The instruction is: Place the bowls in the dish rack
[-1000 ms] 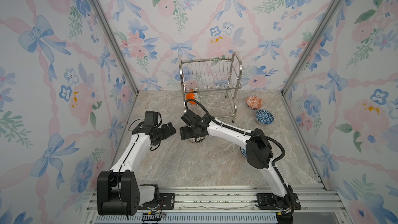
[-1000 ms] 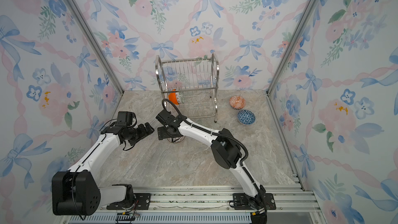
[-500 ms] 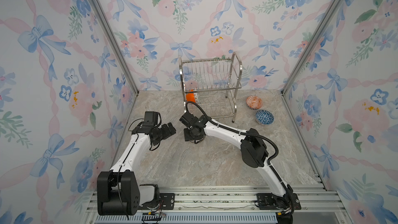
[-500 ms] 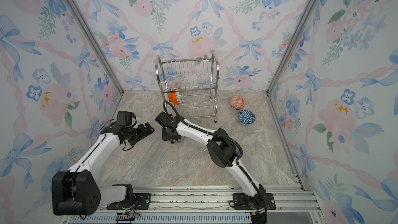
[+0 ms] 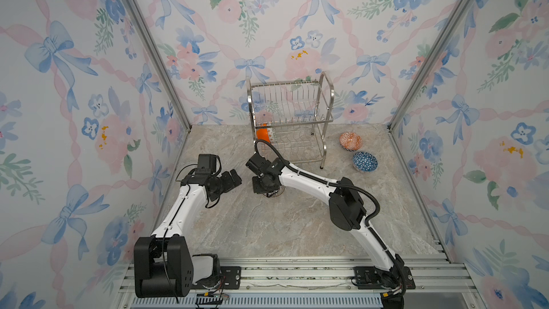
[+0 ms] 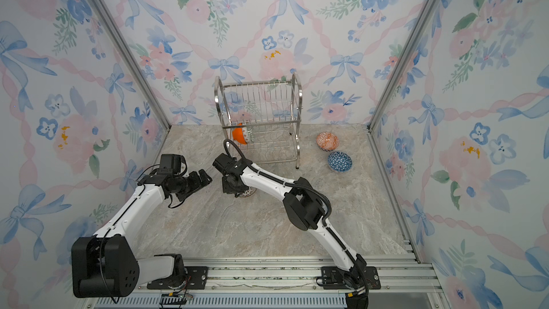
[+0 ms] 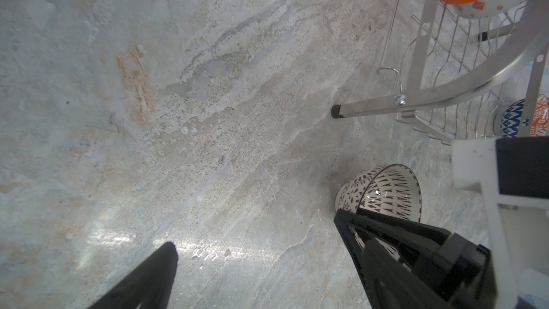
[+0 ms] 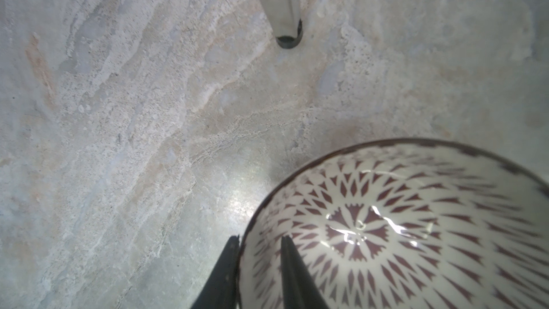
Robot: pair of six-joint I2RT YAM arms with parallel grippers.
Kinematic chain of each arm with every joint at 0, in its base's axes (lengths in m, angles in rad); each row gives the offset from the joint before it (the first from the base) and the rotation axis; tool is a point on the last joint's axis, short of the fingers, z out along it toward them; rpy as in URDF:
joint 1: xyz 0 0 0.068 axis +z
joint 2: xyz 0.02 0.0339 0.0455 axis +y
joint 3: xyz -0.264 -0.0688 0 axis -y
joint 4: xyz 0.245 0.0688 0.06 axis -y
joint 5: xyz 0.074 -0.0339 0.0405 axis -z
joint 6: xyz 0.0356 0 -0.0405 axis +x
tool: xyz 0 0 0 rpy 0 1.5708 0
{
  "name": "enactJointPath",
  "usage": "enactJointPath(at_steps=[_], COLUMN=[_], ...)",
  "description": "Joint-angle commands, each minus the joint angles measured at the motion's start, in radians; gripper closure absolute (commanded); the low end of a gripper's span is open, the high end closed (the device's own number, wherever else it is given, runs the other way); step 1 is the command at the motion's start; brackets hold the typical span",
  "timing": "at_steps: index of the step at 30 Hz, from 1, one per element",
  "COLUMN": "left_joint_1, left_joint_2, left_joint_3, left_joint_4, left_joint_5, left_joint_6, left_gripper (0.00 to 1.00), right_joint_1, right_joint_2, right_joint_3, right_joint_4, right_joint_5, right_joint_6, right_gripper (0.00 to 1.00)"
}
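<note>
Right claw (image 8: 259,237): straddles rim of white lattice bowl (image 8: 401,218) on table (image 5: 267,233), one finger inside, one outside, ready to pinch its wall; cannot tell whether clamped yet.
Dish rack (image 5: 330,99) just beyond, orange-and-white bowl (image 5: 263,134) slotted on edge in lower tier; left claw (image 5: 234,178) wide open, empty, clear of the pick; orange-red patterned bowl (image 5: 351,141) and dark-blue bowl (image 5: 365,162) waiting right of rack.

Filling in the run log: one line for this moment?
left gripper: open, empty | right gripper: astride lattice bowl rim, clamp unclear | dish rack: orange bowl inside | table: blue bowl not racked
</note>
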Motion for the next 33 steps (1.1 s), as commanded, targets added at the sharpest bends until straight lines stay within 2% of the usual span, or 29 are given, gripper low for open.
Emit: enactJointPath(at_steps=[1, 5, 17, 33], left_joint_1=[0.010, 0.014, 0.024, 0.030], left_joint_2=[-0.031, -0.044, -0.048, -0.040], left_joint_3=[-0.022, -0.033, -0.050, -0.070], left_joint_4=[-0.006, -0.006, -0.005, 0.020], left_joint_5=[0.013, 0.014, 0.020, 0.039], left_joint_6=[0.025, 0.025, 0.036, 0.051], left_gripper=[0.02, 0.02, 0.02, 0.02], right_joint_1=[0.007, 0.020, 0.031, 0.038], right_joint_2=[0.048, 0.080, 0.068, -0.065], right_joint_3=[0.067, 0.127, 0.118, -0.041], right_joint_4=[-0.088, -0.153, -0.188, -0.149], right_joint_5=[0.016, 0.040, 0.081, 0.168], right_joint_6=[-0.024, -0.048, -0.049, -0.013], right_gripper=[0.75, 0.81, 0.92, 1.00])
